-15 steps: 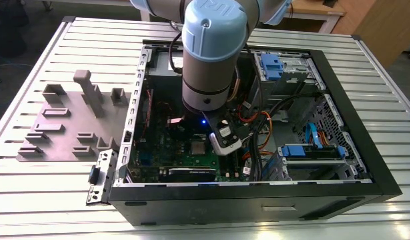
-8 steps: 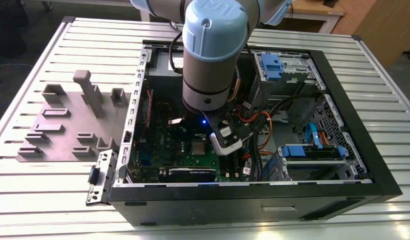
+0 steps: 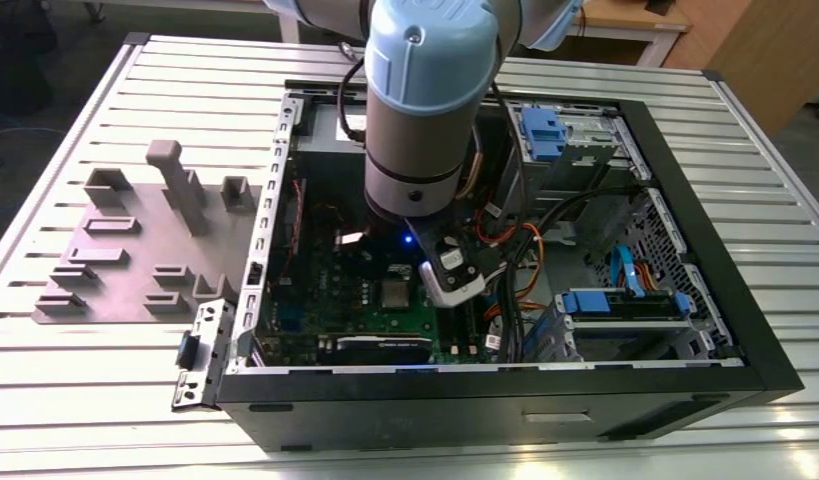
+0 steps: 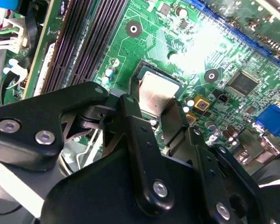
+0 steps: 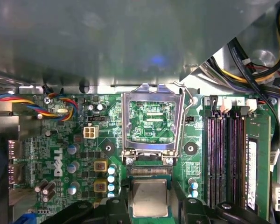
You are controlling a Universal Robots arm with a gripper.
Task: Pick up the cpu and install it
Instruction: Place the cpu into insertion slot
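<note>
- One arm (image 3: pixel 423 110) reaches down into an open computer case (image 3: pixel 516 405), which lies on its side on a ribbed metal table (image 3: pixel 102 420).
- Inside the case the green motherboard (image 5: pixel 60 140) lies flat. In the first wrist view the silver socket frame (image 5: pixel 127 121) stands swung up and open, with green board visible through its window.
- Just beside the frame's hinge, the cpu (image 5: pixel 150 198) lies with its silvery top upward inside the dark square of the socket (it looks level with the board, not tilted).
- The gripper (image 4: pixel 152 108) is right at the cpu, its black body close against two opposite sides of the chip in both wrist views. I cannot tell whether it clamps the chip or has let go.
- Dark memory slots (image 5: pixel 224 154) run alongside the socket, apart from it.
- A tray of grey holder blocks (image 3: pixel 142 250) sits on the table at the exterior view's left of the case, well apart from the gripper.
- Blue drive brackets (image 3: pixel 620 303) and black cables (image 3: pixel 543 250) occupy the case's other end, toward the exterior view's right.
</note>
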